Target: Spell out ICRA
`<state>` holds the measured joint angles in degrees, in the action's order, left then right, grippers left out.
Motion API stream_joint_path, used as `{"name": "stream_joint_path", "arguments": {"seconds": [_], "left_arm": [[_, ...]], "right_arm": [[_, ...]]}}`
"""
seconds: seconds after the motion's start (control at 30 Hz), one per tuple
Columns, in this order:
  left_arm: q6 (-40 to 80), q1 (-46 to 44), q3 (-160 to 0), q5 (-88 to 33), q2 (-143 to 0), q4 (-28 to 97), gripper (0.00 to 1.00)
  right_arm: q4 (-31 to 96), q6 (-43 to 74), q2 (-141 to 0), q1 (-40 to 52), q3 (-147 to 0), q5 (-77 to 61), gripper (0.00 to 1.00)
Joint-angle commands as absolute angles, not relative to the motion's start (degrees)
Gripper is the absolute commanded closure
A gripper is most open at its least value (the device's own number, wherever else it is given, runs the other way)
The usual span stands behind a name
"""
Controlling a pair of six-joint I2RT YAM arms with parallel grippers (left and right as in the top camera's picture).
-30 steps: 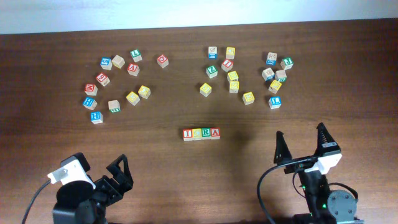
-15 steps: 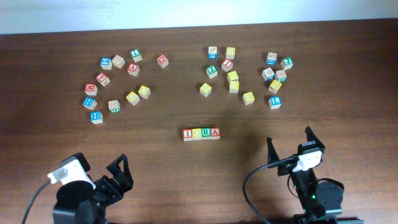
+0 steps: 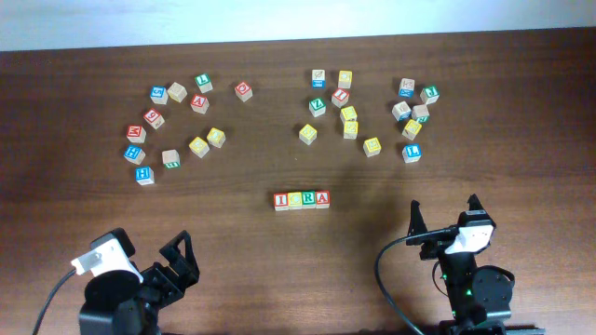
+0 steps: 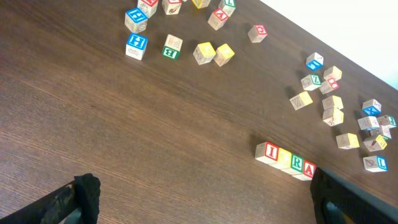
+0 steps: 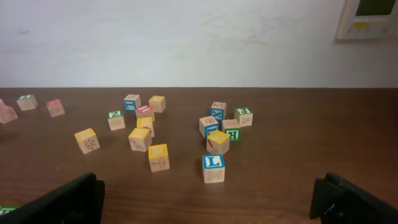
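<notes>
Our left gripper [image 3: 182,259] sits at the near left edge of the dark brown wooden table [image 3: 298,279]. Its two black fingers [image 4: 81,198] are spread wide apart with nothing between them but bare tabletop. Our right gripper [image 3: 444,208] is at the near right, pointing toward the far side. Its jaws are also fully parted and empty, and its fingers [image 5: 68,200] show as dark shapes at the lower corners of the right wrist view. Neither gripper touches any cube.

Between the two arms and a little farther out lies the row of four small wooden letter cubes [image 3: 302,199]. They sit side by side and touching, and read I, C, R, A from left to right. The row is in the middle of the table, well apart from both grippers and from the loose cubes.

Beyond it, the loose wooden letter cubes form two scattered groups. The left group [image 3: 177,121] spreads across the far left, and its blue H cube [image 3: 144,173] is the nearest one to us. The right group [image 3: 372,112] spreads across the far right, with a blue L cube [image 3: 412,153] at its near edge. Behind the table's far edge rises a plain white wall [image 5: 186,37].
</notes>
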<state>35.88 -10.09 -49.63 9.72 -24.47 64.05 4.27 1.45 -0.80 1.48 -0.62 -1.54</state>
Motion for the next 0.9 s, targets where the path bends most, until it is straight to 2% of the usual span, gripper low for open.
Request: {"name": "stream_joint_path", "arguments": {"seconds": [0.0, 0.87], "left_arm": [[36.5, -9.8, -49.4, 10.3, -24.3, 64.1, 0.01], [36.5, -9.8, -49.4, 10.3, -24.3, 64.1, 0.01]], "right_arm": [[4.7, -2.0, -0.2, 2.0, -0.3, -1.7, 0.02], [4.6, 0.9, -0.2, 0.0, -0.3, -1.2, 0.02]]}}
